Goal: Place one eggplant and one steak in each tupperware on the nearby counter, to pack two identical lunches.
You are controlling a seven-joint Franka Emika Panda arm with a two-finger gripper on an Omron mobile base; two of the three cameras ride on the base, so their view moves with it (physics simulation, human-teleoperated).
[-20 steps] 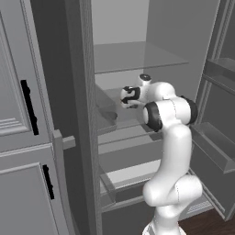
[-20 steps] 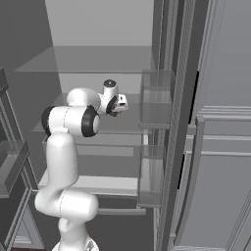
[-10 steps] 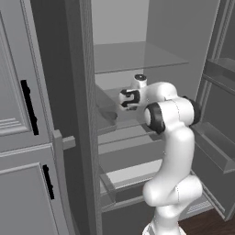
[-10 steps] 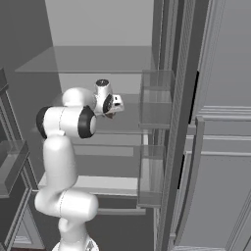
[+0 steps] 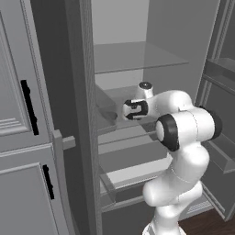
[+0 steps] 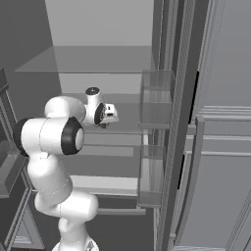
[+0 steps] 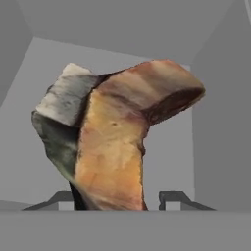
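My gripper (image 7: 117, 198) is shut on a steak (image 7: 122, 132), a reddish-brown slab with an orange-tan face and a grey-green fatty edge that stands upright between the two dark fingertips (image 7: 171, 197). From the base, the gripper (image 5: 132, 110) hangs over the middle glass shelf (image 5: 137, 133) of an open fridge, and from the other side the gripper (image 6: 109, 115) sits just in front of that shelf. The eggplant shows dark through the clear left door bin; the tupperware and the counter are out of view.
The fridge's upper glass shelf (image 5: 137, 57) is above the hand. Clear door bins (image 6: 157, 98) line the open right door. The left door's edge (image 5: 82, 119) stands close beside the arm. Grey cabinet doors with black handles (image 5: 28, 108) flank the fridge.
The jaws have closed on the steak. The hand, holding it, has since drawn back a little from deep in the shelf toward the base.
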